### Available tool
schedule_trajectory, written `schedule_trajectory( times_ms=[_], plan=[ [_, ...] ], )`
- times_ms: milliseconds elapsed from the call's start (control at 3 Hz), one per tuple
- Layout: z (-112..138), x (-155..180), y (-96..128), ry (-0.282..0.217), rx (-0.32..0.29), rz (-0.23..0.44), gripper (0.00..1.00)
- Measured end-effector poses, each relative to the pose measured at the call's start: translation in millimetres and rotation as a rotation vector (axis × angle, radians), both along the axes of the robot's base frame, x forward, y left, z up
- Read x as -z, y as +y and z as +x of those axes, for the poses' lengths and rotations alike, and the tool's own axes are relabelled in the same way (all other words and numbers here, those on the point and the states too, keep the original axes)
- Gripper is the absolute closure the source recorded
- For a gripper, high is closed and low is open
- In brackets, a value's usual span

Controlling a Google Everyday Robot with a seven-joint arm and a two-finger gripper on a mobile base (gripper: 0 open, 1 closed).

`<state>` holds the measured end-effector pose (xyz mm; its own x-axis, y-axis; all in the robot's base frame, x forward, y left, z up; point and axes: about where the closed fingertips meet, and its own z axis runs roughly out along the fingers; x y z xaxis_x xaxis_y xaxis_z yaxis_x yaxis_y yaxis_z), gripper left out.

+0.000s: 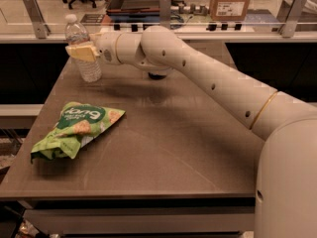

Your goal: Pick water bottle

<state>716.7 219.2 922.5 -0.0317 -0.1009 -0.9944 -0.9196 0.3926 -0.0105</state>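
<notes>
The pale robot arm (213, 83) reaches from 4 o'clock toward 10 o'clock across the brown table (173, 148). A green chip bag (77, 130) lies flat at the table's 8 o'clock. The water bottle (90, 69) leans to the left near the 10 o'clock corner. The gripper (81, 52) overlaps the bottle's midsection, its yellowish tip crossing the front; whether it has clamped the bottle I cannot tell.
</notes>
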Motion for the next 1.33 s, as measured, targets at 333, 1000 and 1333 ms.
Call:
schedule_trajectory(
  times_ms=[333,1000,1333],
  plan=[
    [-1.1,0.1,2.4,0.000,-0.004,0.000,0.88],
    [-2.0,-0.1,5.2,0.001,-0.008,0.002,1.00],
    [-4.7,-18.2,0.5,-0.036,0.007,0.004,1.00]
  ],
)
